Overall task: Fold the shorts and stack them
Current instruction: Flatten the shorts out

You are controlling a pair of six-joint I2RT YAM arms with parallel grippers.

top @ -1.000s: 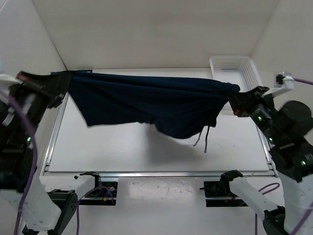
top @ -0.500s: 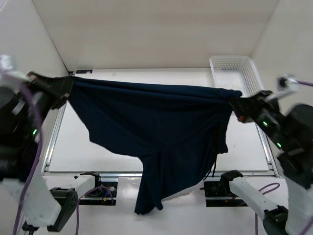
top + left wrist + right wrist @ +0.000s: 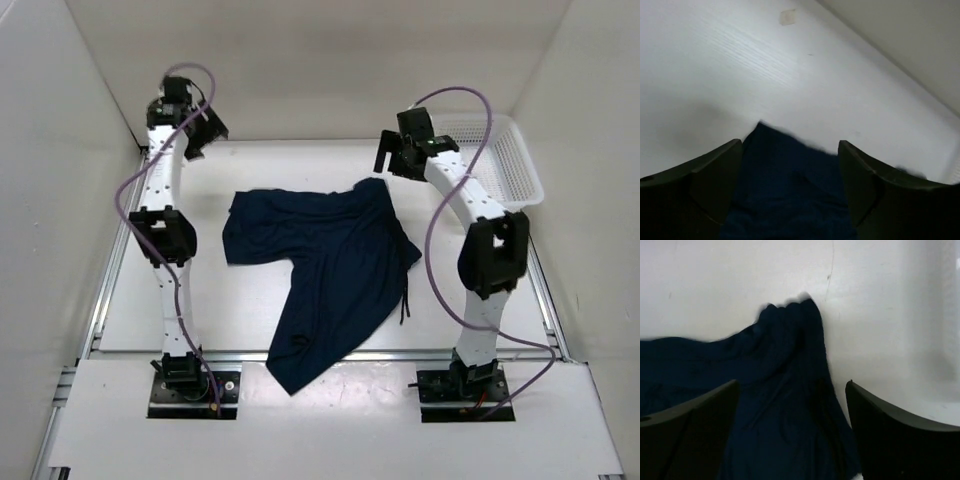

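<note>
Top external view: the shorts (image 3: 330, 270) lie in a rumpled spread in the middle of the table (image 3: 240, 315), between the two arms. One leg trails down over the near edge, and the drawstring (image 3: 405, 300) dangles off the right side. Both arms are up at the far end. The left gripper (image 3: 200, 135) and right gripper (image 3: 392, 155) each hover above a far corner of the cloth, with the white basket (image 3: 525, 160) off to the right.

On the wrist cams, the left fingers (image 3: 715, 175) and right fingers (image 3: 880, 430) stand wide apart with nothing between them, just navy fabric on the table below.

Handling-wise, I'd guess this stuff is light, floppy and not fragile. It'll drape and bunch instead of holding a crease. I'd pinch an edge or corner, probably the two far ones. Grabbing the middle would likely just lift a wad.
</note>
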